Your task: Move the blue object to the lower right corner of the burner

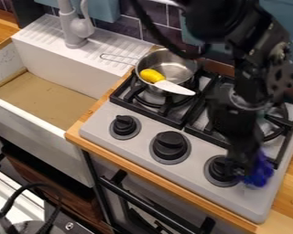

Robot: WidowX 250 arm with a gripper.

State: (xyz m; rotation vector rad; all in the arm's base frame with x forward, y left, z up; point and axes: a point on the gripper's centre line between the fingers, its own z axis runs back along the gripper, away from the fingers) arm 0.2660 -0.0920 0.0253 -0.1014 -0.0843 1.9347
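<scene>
Below the stove (188, 172) is an oven with a black bar handle (146, 199), and a black cable (53, 194) loops left of it. A strip of wooden surface (286, 205) borders the stove's front and right side. Three black knobs line the stove's front: a left one (124, 124), a middle one (170, 145) and a right one (222, 169). The blue object (258, 172) is at the stove's front right corner, just beside the right knob and right next to the gripper (242, 176); whether the gripper is clamped on it or apart, I cannot tell. The black arm (265, 59) hangs over the stove's right burner. On the stove's left burner stands a metal saucepan (176, 70) holding a toy knife (173, 87), yellow handle inside, white blade over the rim. Left of the stove is a white sink (39, 132), with a faucet (69, 23) behind its basin; tiles (130, 27) line the wall behind the stove
</scene>
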